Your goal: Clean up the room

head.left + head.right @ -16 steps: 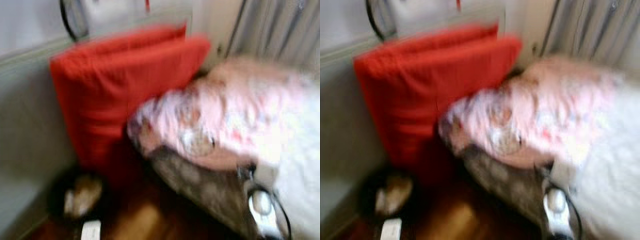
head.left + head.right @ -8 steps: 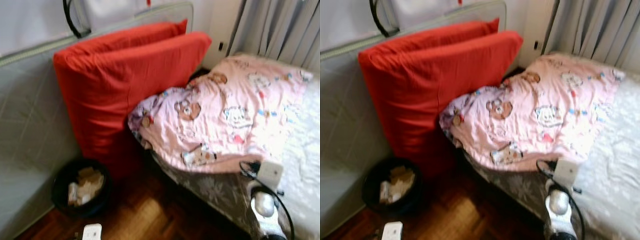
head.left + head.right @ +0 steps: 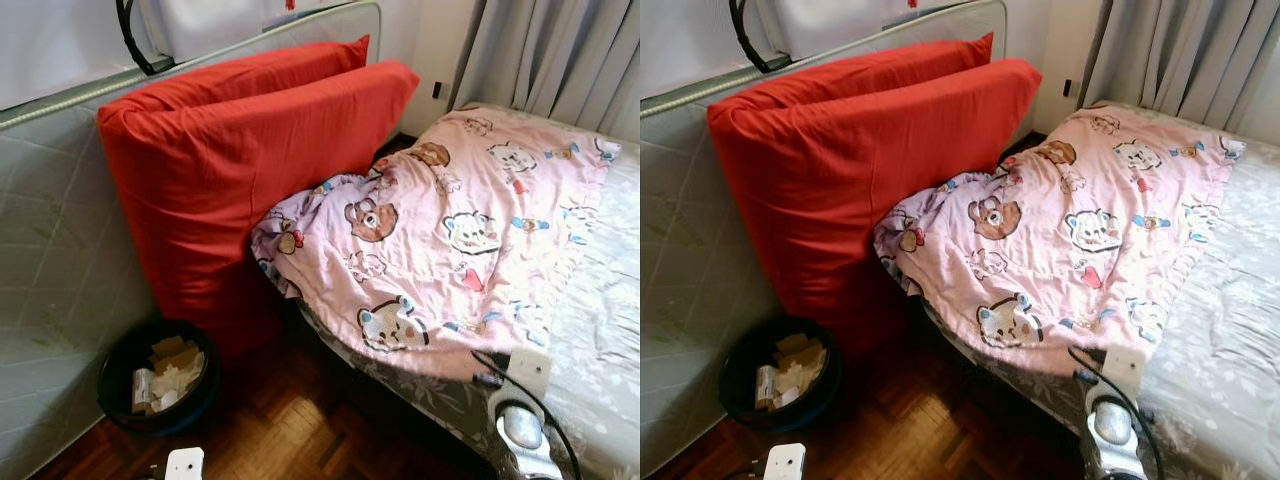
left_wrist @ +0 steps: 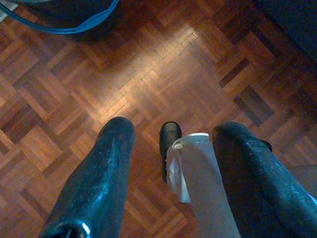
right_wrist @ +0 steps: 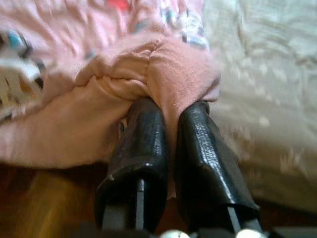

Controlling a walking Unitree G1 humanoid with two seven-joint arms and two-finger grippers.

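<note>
Pink blanket (image 3: 450,230) is spread over the bed (image 3: 600,330), its near edge pinched between the right gripper's (image 5: 168,111) 2 fingers. Left gripper (image 4: 171,148) is held spread above parquet floor (image 4: 148,74).

My right gripper (image 5: 168,148) has two long black fingers (image 5: 141,153) with a leathery, creased skin and a dull sheen, each widening toward a metal mount with a slot. My left gripper (image 4: 173,168) has the same glossy black fingers (image 4: 101,183), speckled with fine grain. From the head I see my right arm (image 3: 520,425), silver and rounded, looped by a thin black cable (image 3: 545,410) near a white square plate (image 3: 528,368).
</note>
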